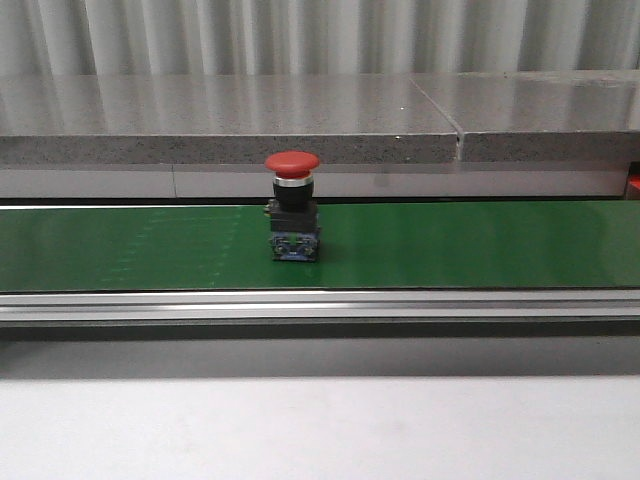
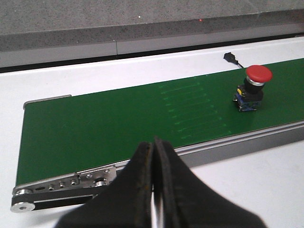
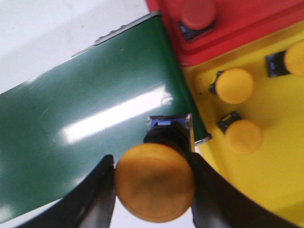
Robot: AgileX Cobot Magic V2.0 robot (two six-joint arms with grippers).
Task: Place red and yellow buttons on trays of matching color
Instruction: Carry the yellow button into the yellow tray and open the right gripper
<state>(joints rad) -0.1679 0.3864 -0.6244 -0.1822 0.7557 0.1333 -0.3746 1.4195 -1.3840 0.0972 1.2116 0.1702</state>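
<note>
A red button (image 1: 292,205) stands upright on the green conveyor belt (image 1: 480,245); the left wrist view shows the same red button (image 2: 253,87) far off on the belt (image 2: 104,128). My left gripper (image 2: 153,145) is shut and empty, near the belt's front rail. My right gripper (image 3: 153,178) is shut on a yellow button (image 3: 155,183), held over the belt's end beside the yellow tray (image 3: 280,166). Three yellow buttons (image 3: 233,85) lie in that tray. The red tray (image 3: 247,33) beyond holds one red button (image 3: 197,16).
A grey stone ledge (image 1: 300,120) runs behind the belt. The belt's metal rail (image 1: 320,305) runs along its front, with white table (image 1: 320,430) before it. A small black connector (image 2: 230,57) lies on the white surface behind the belt.
</note>
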